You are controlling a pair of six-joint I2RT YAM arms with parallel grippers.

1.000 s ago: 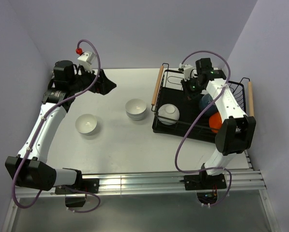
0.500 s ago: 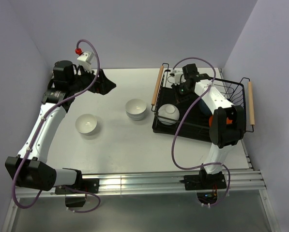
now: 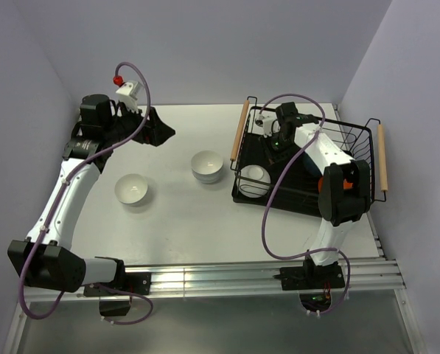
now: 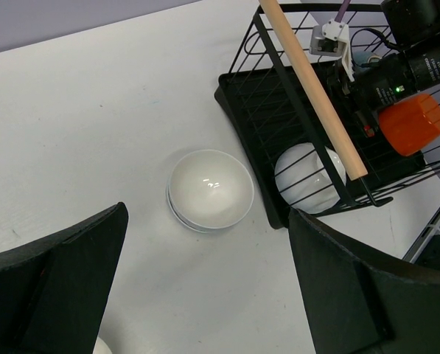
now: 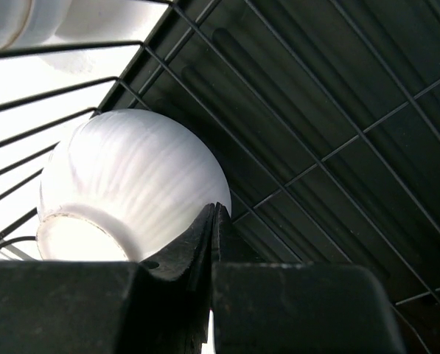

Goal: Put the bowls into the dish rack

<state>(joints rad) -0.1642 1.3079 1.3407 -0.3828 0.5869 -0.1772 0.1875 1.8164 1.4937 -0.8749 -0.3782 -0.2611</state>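
**Top external view: right claw shut beside a white bowl in the rack**

Top external view puts the dish rack (image 3: 302, 193) at the bench's (image 3: 175, 214) 3 o'clock side. A tipped white bowl (image 3: 254, 181) lies in the rack's 8 o'clock corner. The right arm (image 3: 336, 158) bends over the rack and covers much of its middle, and a purple cable (image 3: 267, 214) loops down past the rack's near edge.

In the right wrist view, the right claw (image 5: 214, 208) has its fingers pressed together with nothing between them. The tips sit at the bowl's 4 o'clock flank, and I cannot tell whether they touch it. The bowl's foot ring points toward that camera, with rack wires crossing behind it.

An orange bowl (image 4: 411, 125) sits deeper in the rack, partly under the right arm's dark elbow.

The left claw (image 3: 163, 125) hangs spread wide and empty at the bench's 10 o'clock corner. Out on the bench are a stack of white bowls (image 3: 207, 166) near the centre and a single white bowl (image 3: 131, 189) at its 8 o'clock, well apart. The rack's wire wall and a wooden handle (image 3: 239, 133) stand between the stack and the bowl in the rack.
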